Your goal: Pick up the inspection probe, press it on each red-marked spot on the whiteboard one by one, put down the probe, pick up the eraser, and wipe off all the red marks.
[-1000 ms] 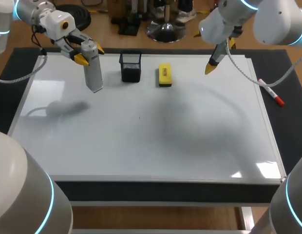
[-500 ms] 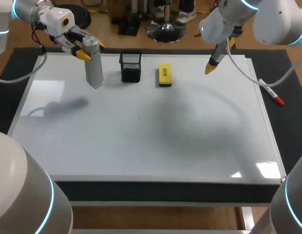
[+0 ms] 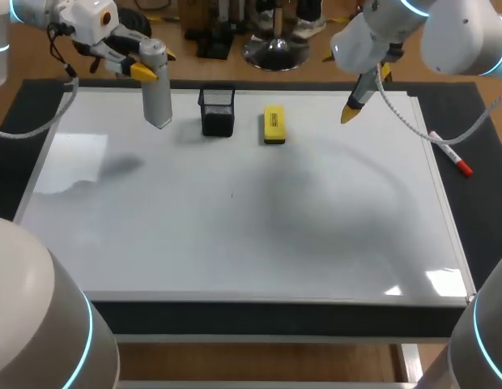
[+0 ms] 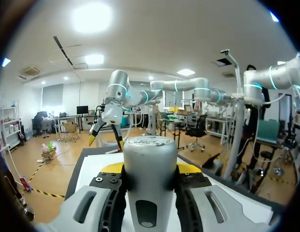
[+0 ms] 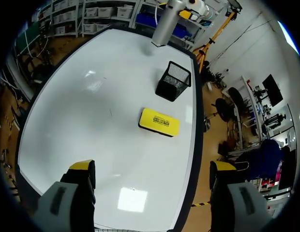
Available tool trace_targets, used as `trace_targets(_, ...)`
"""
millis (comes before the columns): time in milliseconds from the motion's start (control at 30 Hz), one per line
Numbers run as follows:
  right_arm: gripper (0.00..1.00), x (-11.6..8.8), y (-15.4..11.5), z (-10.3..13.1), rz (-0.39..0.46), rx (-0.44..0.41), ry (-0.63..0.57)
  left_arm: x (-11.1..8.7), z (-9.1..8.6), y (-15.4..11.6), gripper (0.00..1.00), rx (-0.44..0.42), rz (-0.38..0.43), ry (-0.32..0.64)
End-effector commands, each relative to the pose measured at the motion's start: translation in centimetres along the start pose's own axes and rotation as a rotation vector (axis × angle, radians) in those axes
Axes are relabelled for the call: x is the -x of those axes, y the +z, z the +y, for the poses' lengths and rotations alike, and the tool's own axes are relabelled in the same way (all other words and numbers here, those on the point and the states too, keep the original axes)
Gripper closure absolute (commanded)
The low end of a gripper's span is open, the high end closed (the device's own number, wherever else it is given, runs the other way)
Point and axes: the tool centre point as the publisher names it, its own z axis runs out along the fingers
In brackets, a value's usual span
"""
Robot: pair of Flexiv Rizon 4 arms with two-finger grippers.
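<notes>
Nearest the robot, the whiteboard [image 3: 235, 243] runs wide and glossy across the table, with one tiny dark tick [image 3: 231, 194] near its middle. Off its right edge a red marker [image 3: 455, 160] lies on the dark mat.

Further back, the yellow eraser [image 3: 274, 124] lies flat on the board, and just to its left stands a black mesh cup [image 3: 218, 112]. The two are close but apart.

Now the probe [image 3: 157, 96]. It is a silver-grey cylinder with a rounded cap on top and a blunt lower end. It hangs nearly upright over the far left corner of the board, left of the cup. Its tip is off the surface, and its soft shadow falls well apart from it on the board. The left wrist view shows a dark oval slot on its side.

The left gripper [image 3: 154, 65] comes in from the far left corner. Its yellow tips are clamped on the probe's upper end from both sides.

Over the far right of the board the right gripper [image 3: 366, 93] hangs high and points down. Its fingers are spread wide with nothing between them. In its wrist view, the eraser and cup lie ahead of it.
</notes>
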Motion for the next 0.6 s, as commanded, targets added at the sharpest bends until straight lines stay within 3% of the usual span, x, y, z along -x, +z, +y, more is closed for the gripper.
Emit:
trace_targets(33, 0.00, 0.0, 0.0, 0.0, 0.003, -0.004, -0.001, 0.2, -1.4, 1.0, 1.00, 0.037, -0.168, -0.003)
trace_targets(600, 0.00, 0.0, 0.0, 0.0, 0.003, -0.004, -0.001, 4.9, -3.6, 2.2, 1.00, 0.031, -0.306, 0.011)
